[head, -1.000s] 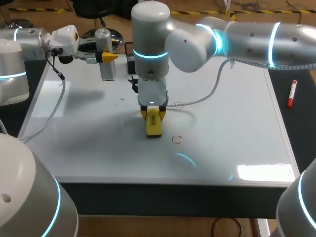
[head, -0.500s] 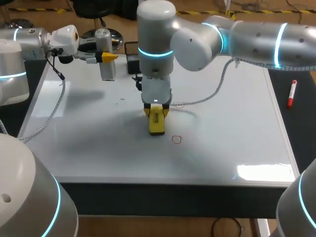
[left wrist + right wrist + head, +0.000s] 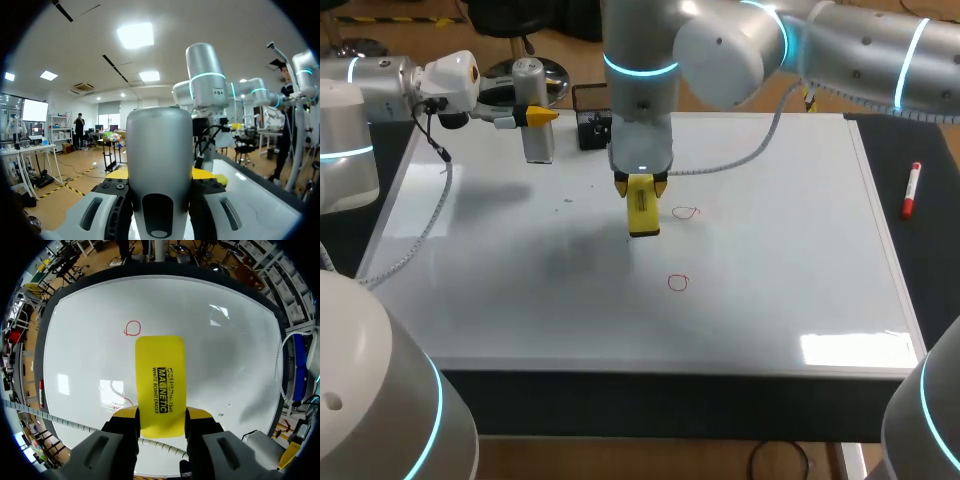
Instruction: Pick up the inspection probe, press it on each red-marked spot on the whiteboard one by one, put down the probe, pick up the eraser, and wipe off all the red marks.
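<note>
Step in hand, by my reading: lifting the eraser. My right gripper (image 3: 161,416) is clamped on the eraser (image 3: 160,382), one finger on each long side, pad end pointing away from the wrist. The eraser is a flat yellow block with rounded corners and a smooth plastic shell. Its pad is clear of the whiteboard (image 3: 780,260).

A faint, partly open red mark (image 3: 686,212) lies just beside the eraser. A closed red ring (image 3: 678,283) sits further from it, toward the board's near edge.

The whiteboard is glossy and glare-prone, so thin strokes are easy to miss.

To wipe the red marks well, I'd keep the pad flat, press evenly, sweep across the beside-mark first, then the ring, with overlapping passes.

Well apart from the eraser, my left gripper (image 3: 538,117) is closed around the probe (image 3: 536,140), a smooth grey cylinder.
</note>
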{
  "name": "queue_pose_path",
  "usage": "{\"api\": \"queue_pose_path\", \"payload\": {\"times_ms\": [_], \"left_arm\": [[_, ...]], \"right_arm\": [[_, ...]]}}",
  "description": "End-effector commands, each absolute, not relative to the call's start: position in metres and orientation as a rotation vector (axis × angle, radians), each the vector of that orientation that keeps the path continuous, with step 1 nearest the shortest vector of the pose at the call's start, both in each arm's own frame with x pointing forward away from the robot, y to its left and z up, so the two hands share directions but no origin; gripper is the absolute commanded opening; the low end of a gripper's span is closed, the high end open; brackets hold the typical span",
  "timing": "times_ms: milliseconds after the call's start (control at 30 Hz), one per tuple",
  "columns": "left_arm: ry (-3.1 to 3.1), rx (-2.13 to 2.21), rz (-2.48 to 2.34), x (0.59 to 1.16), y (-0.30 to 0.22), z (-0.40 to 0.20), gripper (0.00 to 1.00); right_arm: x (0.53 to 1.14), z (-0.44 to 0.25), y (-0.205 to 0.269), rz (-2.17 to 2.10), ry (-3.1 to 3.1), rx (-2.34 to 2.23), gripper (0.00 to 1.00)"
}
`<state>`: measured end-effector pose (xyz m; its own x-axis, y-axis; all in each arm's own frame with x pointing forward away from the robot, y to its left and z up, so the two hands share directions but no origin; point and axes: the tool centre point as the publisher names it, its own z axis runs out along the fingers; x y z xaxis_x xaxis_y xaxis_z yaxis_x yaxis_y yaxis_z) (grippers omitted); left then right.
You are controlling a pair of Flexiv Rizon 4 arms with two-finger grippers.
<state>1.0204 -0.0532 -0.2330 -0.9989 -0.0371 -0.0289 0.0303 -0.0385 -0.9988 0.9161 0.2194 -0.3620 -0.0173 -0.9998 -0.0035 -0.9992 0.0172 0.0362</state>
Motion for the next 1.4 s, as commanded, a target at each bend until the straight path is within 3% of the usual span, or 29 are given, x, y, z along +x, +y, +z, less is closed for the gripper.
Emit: {"api": "queue_pose_path", "payload": {"times_ms": [33, 700, 1400], "left_arm": [[2.147, -0.008, -2.230, 1.021, -0.053, -0.232, 0.00], [2.147, -0.008, -2.230, 1.021, -0.053, -0.232, 0.00], [2.147, -0.008, -2.230, 1.021, -0.053, -0.232, 0.00]], "right_arm": [[0.927, -0.364, 0.211, -0.040, -2.233, 2.161, 0.00], [1.024, -0.361, 0.065, -0.032, -2.465, 1.801, 0.00], [1.071, -0.359, -0.077, -0.036, -2.733, 1.372, 0.00]]}}
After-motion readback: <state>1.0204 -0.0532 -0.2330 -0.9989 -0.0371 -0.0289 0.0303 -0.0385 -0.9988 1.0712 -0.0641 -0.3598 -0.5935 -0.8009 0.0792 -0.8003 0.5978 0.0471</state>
